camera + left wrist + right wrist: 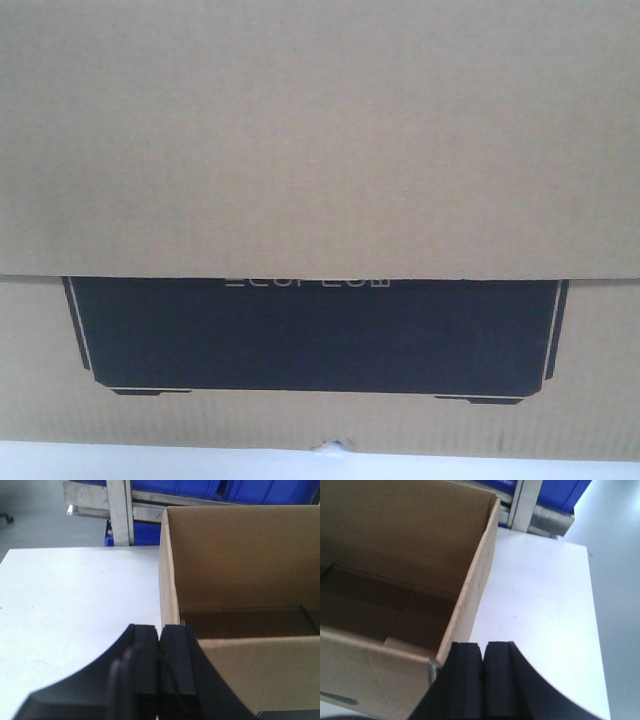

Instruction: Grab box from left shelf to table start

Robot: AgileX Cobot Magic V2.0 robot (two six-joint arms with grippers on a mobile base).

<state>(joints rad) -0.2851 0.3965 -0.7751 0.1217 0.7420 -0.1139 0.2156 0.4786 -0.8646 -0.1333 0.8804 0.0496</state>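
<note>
the box (320, 140) fills the front view almost edge to edge: matte brown corrugated cardboard with fine ribbing, a flap overlapping a big black printed panel (318, 335) edged by a thin pale line, pale lettering half hidden under the flap. a small ragged nick (331, 446) breaks its bottom edge, right where it meets the table (150, 462), a smooth white strip below.

from the left wrist, the box stands open-topped on the white table (75, 610), its bare brown inner walls and shadowed floor showing. the left gripper (161, 645) sits at the near left corner, its two blocky black rubbery fingers (145, 650) pressed flat together with nothing visible between them; whether it touches the cardboard i cannot tell. behind, dull steel rails and an upright of the left shelf (120, 510) carry glossy blue bins (200, 487).

from the right wrist, the right gripper (483, 667) mirrors it at the box's near right corner, fingers (499, 675) closed against each other, holding nothing visible. grey floor (615, 555) lies beyond the table's straight edge.
</note>
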